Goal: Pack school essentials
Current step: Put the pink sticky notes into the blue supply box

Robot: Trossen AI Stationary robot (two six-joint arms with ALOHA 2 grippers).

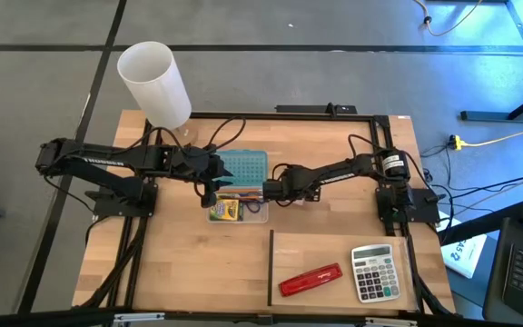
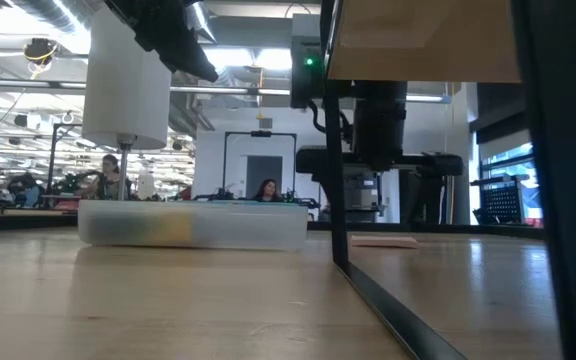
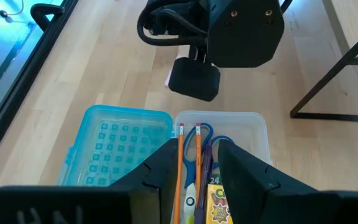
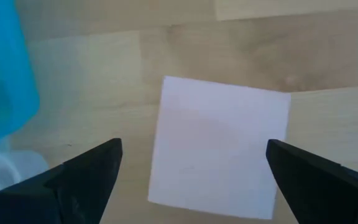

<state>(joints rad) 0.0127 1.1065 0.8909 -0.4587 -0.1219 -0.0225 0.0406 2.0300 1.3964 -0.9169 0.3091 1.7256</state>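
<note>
You are looking at the right gripper [image 4: 194, 171] hovering with its fingers spread wide directly above the pink sticky-note pad [image 4: 219, 146], which is lying flat on the bare tabletop [image 1: 180, 272] just beside the clear pencil case [image 3: 253, 134] and its opened blue lid [image 3: 120, 152].

The pad is showing as a pale pink square, thin, plain-faced, sitting slightly skewed to the wood grain. You are likely dealing with something light and papery: stiff enough as a stack, but with loose top sheets that could curl or peel. It is lying low, so I judge the fingers should be straddling two opposite edges and closing on the block's sides, not on the top sheet.

The left gripper [image 3: 194, 180] is hanging over the case with its fingers narrowed; from the wrist view I cannot tell whether they are pinching anything. Between them you are seeing thin orange pencils [image 3: 180, 168], blue-handled scissors [image 3: 207, 140] and the yellow-green crayon box [image 3: 217, 205] already resting in the case.
</note>
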